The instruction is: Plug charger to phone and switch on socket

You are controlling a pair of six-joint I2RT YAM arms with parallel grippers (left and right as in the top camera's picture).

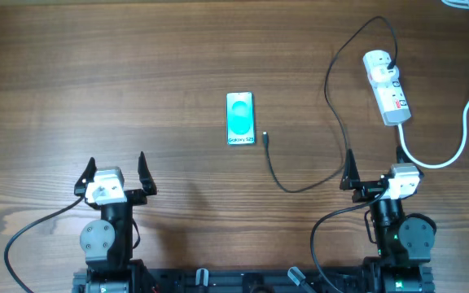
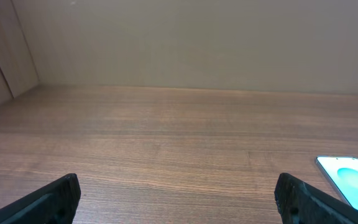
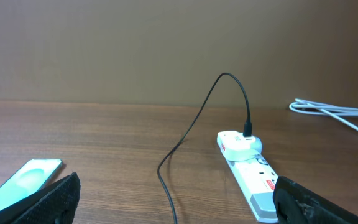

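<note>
We see both hands spread wide and holding nothing at the near edge of the counter, the left hand at near left and the right hand at near right. The phone lies flat mid-counter, screen up. The charger is plugged into the far end of the socket at far right, and its tip lies loose just right of the phone's near end.

Phone flat, cyan screen up, black charger tip just beside it, unconnected, other end in white socket
</note>
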